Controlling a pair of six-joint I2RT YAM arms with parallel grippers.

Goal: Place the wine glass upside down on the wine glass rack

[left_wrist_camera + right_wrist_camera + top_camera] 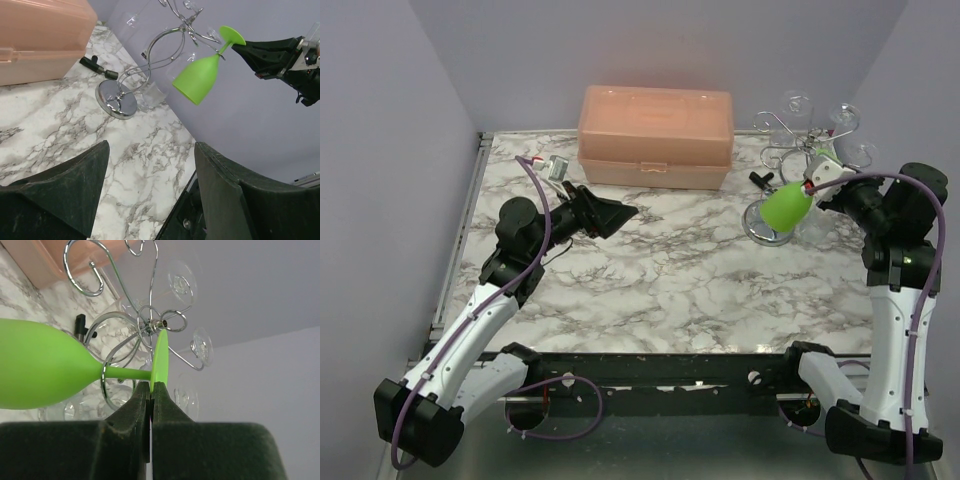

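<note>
The green wine glass (787, 207) hangs tilted, bowl down and foot up, beside the wine glass rack (767, 225), a silver wire stand on a round shiny base. My right gripper (151, 385) is shut on the rim of the glass's foot (160, 357). In the right wrist view a curled wire arm (103, 380) rings the green stem. The left wrist view shows the glass (197, 77) by the rack's upper arms (187, 22), with the right gripper (250, 50) at its foot. My left gripper (620, 213) is open and empty over the marble table's left half.
Clear wine glasses (797, 103) hang upside down on the rack's far arms. A peach plastic box (655, 135) stands at the back centre. A small black object (763, 178) lies by the rack's base. Purple walls close the back and sides.
</note>
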